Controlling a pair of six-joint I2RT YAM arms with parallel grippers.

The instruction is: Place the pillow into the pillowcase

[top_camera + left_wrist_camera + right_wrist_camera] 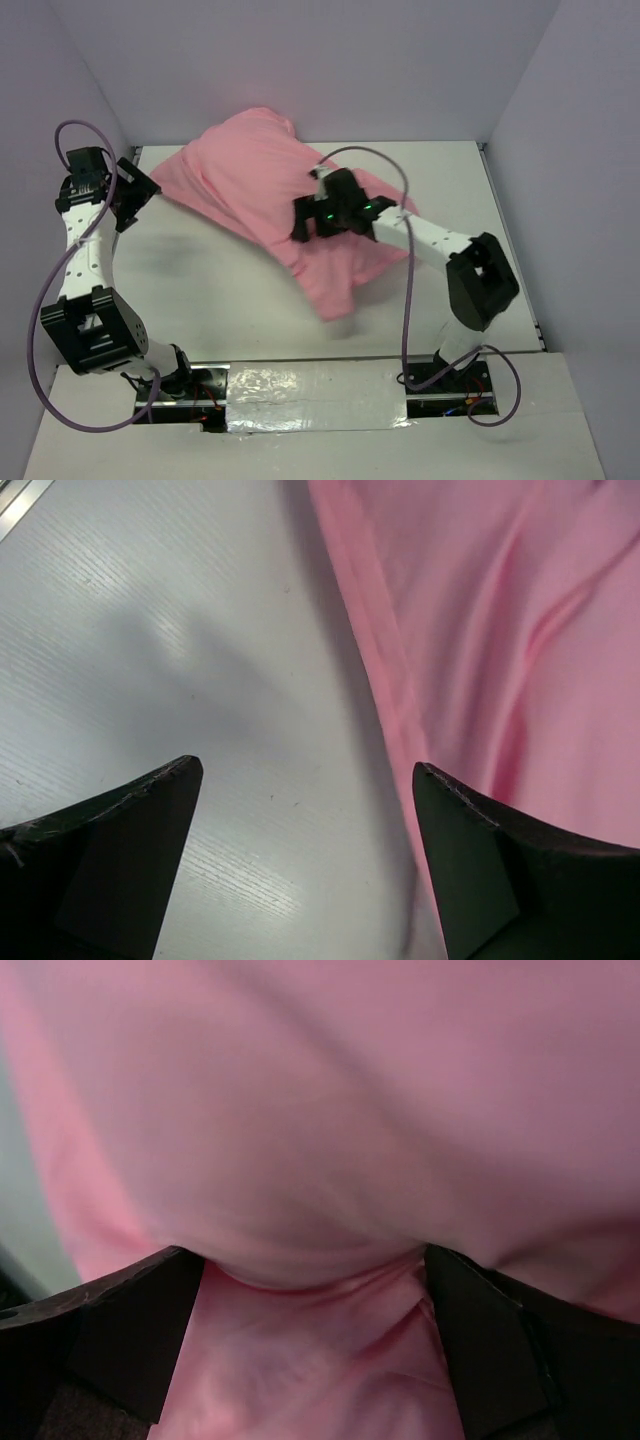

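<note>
White tabletop [210, 300], boxed in by pale walls [300, 60], is carrying one pink pillowcase [250, 170]. The case is lying as a plump mound from the table's 11 o'clock corner down toward the centre. No bare white pillow is showing anywhere. Judging by the swelling under the satin, the single pillow is probably sitting inside the case already, which would explain why nothing is being gripped. A flatter, limp flap of the case is trailing toward 6 o'clock, which suggests the filling is not reaching that end.

Two grippers are in play, each with two fingers. The left gripper [135, 195] is hovering at the table's 9 o'clock edge with its fingers [100, 860] spread wide over bare tabletop. The case's hem is running just beside the finger nearer the cloth, and nothing is being pinched. It is likely moving to take hold of the fabric. The right gripper [303, 222] is sitting at the mound's 4 o'clock flank, near the middle of the table. Its fingers [120, 1330] are likewise standing apart, with the rounded bulge filling the gap ahead and looser folds lying below. Whether the cloth is touching those fingers I cannot tell. The job is looking nearly finished, perhaps needing only the loose end tidied.
</note>
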